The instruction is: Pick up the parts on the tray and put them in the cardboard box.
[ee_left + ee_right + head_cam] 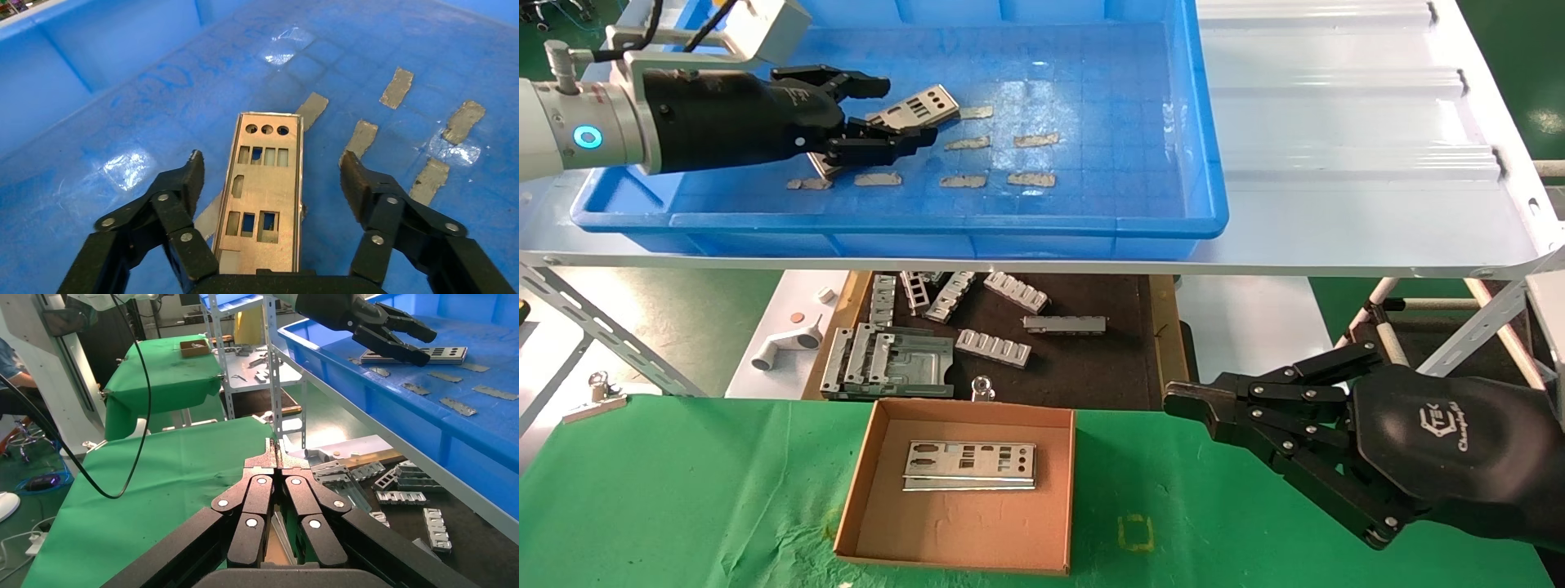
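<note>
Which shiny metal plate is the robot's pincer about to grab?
The plate in the blue tray, lying between the open left pincer. The other plate already rests in the cardboard box.

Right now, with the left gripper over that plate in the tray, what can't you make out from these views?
- Near end of the plate: left wrist view, hidden under the left gripper; head view, covered by its lower finger.
- Number of plates in the cardboard box: head view, the top plate covers whatever lies beneath.
- Cardboard box interior: right wrist view, blocked by the shut right gripper.
- Tray far rim: cut off by the head view's edge.
</note>
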You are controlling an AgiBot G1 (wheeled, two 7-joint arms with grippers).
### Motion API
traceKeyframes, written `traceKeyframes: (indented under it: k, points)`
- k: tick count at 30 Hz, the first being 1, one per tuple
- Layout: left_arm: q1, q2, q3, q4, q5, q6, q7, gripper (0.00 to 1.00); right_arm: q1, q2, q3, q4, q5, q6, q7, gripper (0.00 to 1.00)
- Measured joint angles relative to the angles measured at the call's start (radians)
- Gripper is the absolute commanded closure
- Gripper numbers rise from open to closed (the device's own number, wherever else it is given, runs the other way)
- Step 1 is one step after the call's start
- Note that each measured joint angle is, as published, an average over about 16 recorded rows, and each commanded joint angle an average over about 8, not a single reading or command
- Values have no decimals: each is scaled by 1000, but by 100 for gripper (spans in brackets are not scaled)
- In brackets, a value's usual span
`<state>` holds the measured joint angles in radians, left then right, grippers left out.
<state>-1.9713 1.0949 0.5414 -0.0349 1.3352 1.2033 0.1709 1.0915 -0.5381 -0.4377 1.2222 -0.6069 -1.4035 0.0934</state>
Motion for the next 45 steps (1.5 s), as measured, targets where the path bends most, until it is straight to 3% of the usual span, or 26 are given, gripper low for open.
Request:
traceKeyframes:
  k: [26,27,34,35,45]
  points:
    - [-10,5,-8,29,-11,-1,20,100,0,0,0,0,0,0,0,100]
    - [-10,4,-9,29,-12,0,20,95,0,0,0,0,0,0,0,100]
    - [-17,-5,-16,32,-23,8,17,8,0,0,0,0,0,0,0,100]
    - [-19,-7,-17,33,-24,9,15,0,0,0,0,0,0,0,0,100]
    - [-35,-20,-15,53,-22,-34,-27,0,0,0,0,0,0,0,0,100]
